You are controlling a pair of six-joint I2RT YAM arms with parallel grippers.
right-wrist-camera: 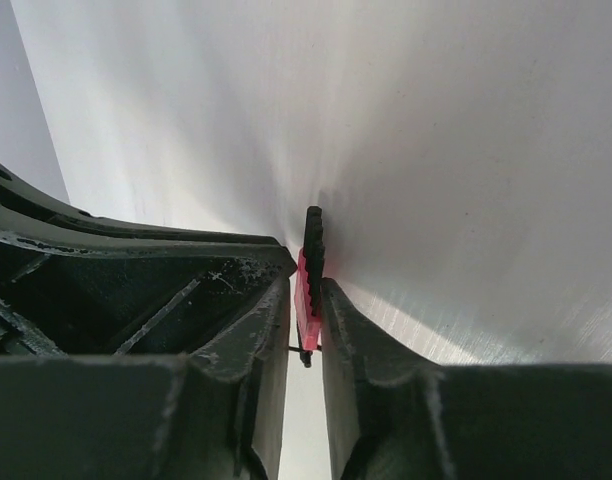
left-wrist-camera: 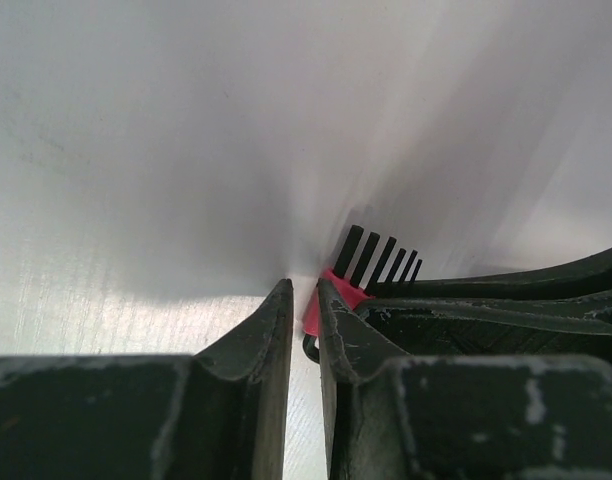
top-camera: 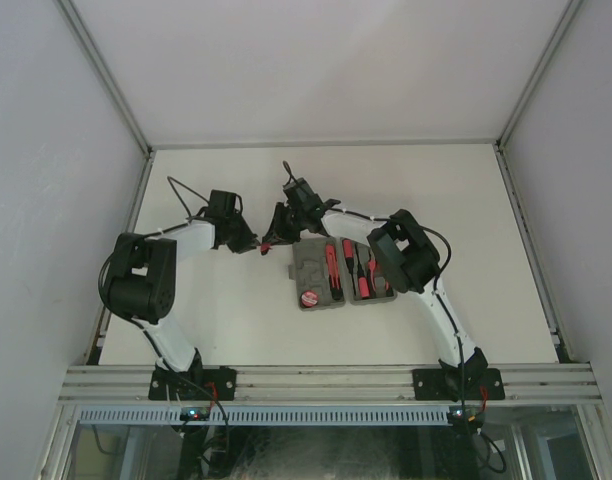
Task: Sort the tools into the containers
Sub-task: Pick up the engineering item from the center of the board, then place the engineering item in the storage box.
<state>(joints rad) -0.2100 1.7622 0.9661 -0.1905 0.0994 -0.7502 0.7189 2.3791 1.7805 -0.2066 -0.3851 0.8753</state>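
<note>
right end effector (right-wrist-camera: 306,282) pinches hex key set (right-wrist-camera: 303,292); left end effector (left-wrist-camera: 304,297) near-closed, hold unclear; next, seat in tool case (top-camera: 308,270).

The hex key set (left-wrist-camera: 338,289) was bright red, and its black keys looked like stripes. The tool case (top-camera: 307,263) was grey, with red-and-black tools (top-camera: 331,266) inside. The table (top-camera: 436,190) was white. The arms (top-camera: 191,240) were black and white.

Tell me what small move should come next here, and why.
Probably ease the left fingers back a little. The right fingers look clamped on the red-black hex key set, and the left fingers crowd it beside the open grey case, where it should go.
</note>
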